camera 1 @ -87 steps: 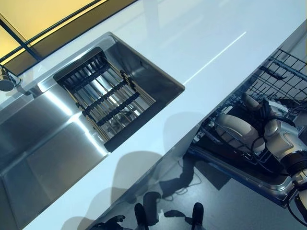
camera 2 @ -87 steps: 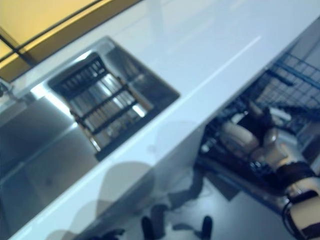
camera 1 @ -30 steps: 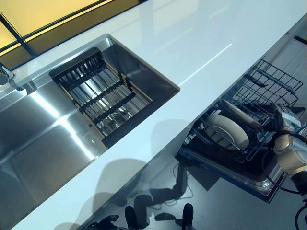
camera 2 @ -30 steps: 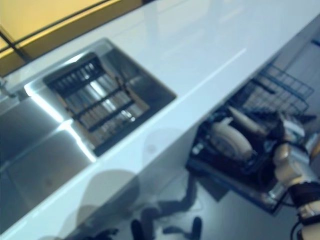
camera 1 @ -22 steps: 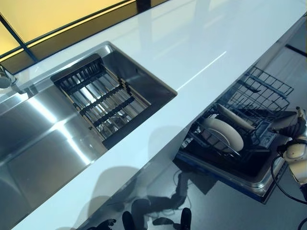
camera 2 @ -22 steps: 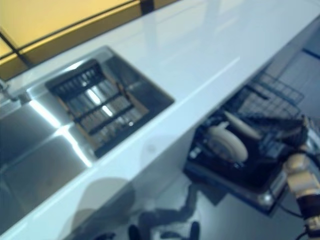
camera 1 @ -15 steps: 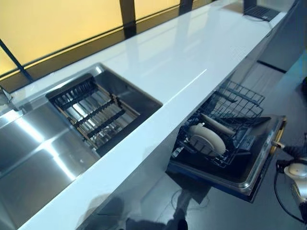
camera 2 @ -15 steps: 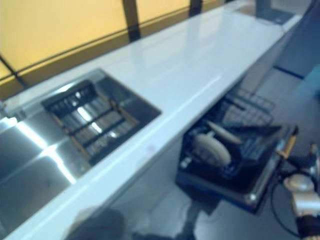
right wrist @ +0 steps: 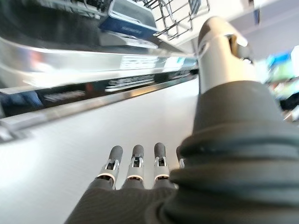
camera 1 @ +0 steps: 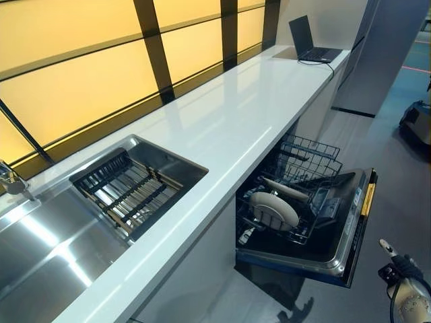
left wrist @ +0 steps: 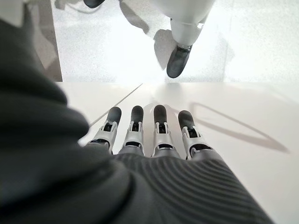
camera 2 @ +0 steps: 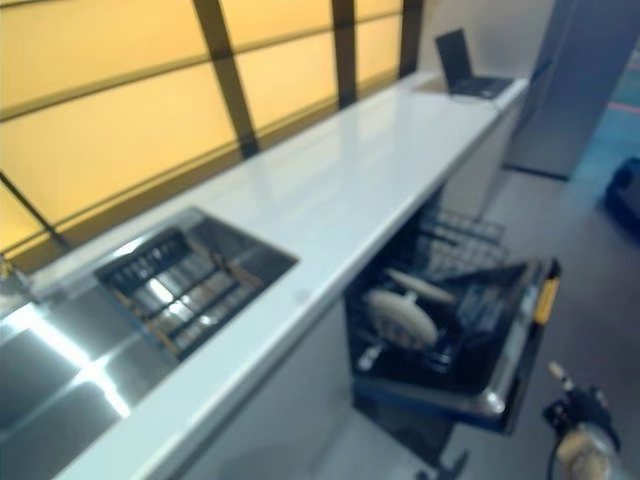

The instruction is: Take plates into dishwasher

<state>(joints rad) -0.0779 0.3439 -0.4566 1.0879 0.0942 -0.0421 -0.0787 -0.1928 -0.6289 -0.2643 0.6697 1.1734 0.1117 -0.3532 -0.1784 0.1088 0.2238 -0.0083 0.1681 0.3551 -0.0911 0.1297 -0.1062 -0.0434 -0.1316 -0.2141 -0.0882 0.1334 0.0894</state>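
The dishwasher (camera 1: 337,232) stands open under the white counter (camera 1: 236,114), its door down and its lower wire rack (camera 1: 306,156) pulled out. A round pale plate (camera 1: 273,210) stands in the rack, with a second plate (camera 1: 286,190) leaning behind it. My right hand (camera 1: 403,269) hangs low beyond the door's outer corner, apart from the rack; in its wrist view its fingers (right wrist: 135,164) are straight and hold nothing, with the door's steel edge (right wrist: 93,84) past them. My left hand (left wrist: 159,140) shows only in its wrist view, fingers straight, empty, over the pale floor.
A steel sink (camera 1: 40,245) with a dark drying rack (camera 1: 124,192) and a tap (camera 1: 9,179) lies at the left. A laptop (camera 1: 311,44) sits at the counter's far end. A tall grey cabinet (camera 1: 384,54) and a dark object (camera 1: 415,122) stand beyond the dishwasher.
The camera has risen and pulled back, so more of the room shows. My right hand has come out of the dishwasher rack, leaving the plates there, and moved across to beyond the door.
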